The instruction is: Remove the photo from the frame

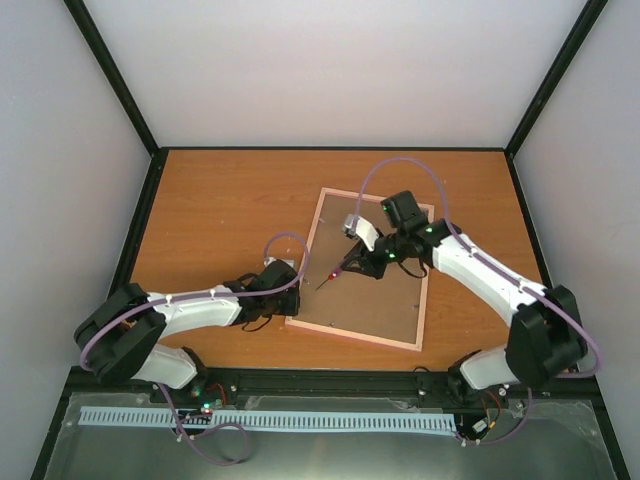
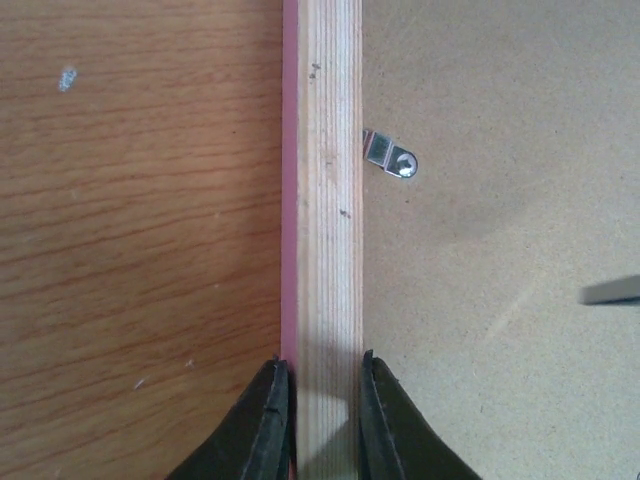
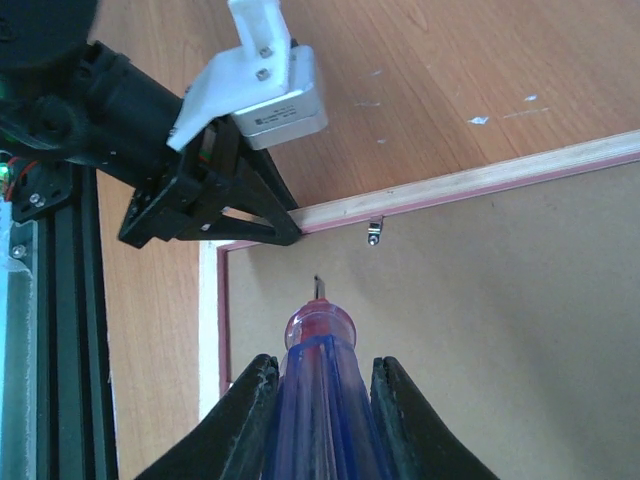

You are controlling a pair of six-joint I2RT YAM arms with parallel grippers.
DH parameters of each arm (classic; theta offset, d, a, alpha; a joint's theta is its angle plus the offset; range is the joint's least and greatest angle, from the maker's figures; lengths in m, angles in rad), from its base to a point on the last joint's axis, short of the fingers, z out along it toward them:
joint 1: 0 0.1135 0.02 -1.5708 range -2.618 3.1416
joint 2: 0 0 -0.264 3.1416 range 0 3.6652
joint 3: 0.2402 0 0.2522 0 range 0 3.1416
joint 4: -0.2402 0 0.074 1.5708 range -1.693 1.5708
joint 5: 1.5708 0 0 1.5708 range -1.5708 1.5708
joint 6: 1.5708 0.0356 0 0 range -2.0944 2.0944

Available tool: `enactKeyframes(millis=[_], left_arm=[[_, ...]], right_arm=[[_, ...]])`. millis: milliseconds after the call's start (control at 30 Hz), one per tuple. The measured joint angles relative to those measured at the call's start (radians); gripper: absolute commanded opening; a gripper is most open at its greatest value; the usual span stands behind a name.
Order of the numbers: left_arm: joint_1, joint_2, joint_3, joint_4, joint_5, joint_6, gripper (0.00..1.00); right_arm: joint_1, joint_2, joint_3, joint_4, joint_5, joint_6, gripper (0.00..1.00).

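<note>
Frame back-up on table, both arms on it.
Left gripper [image 2: 322, 375] reaches in low from the left, fingers clenched on the left rail of the frame [image 1: 375, 305]. Right gripper [image 3: 325, 370] bends over the hardboard, grasping the screwdriver [image 3: 318, 340], tip aimed at that rail near a metal tab [image 2: 392, 157]. The frame's face is hidden against the table [image 1: 220, 210]. Its long axis runs near-to-far, with the far end leaning right.

Bright, even light, soft shadow on the frame [image 2: 330, 200], near screwdriver [image 3: 320, 400] blurred.
</note>
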Motion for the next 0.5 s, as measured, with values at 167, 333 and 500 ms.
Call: enactKeyframes(millis=[167,333,500], left_arm=[[0.0,-0.015,-0.024,0.03,0.0,-0.002,0.01],[0.0,-0.02,-0.033,0.043,0.0,-0.005,0.01],[-0.001,-0.025,-0.044,0.06,0.0,-0.008,0.01]], right_arm=[[0.021,0.113,0.067,-0.002,0.026,0.028,0.03],[0.025,0.186,0.137,0.004,0.03,0.053,0.03],[0.035,0.238,0.163,0.009,0.029,0.068,0.03]])
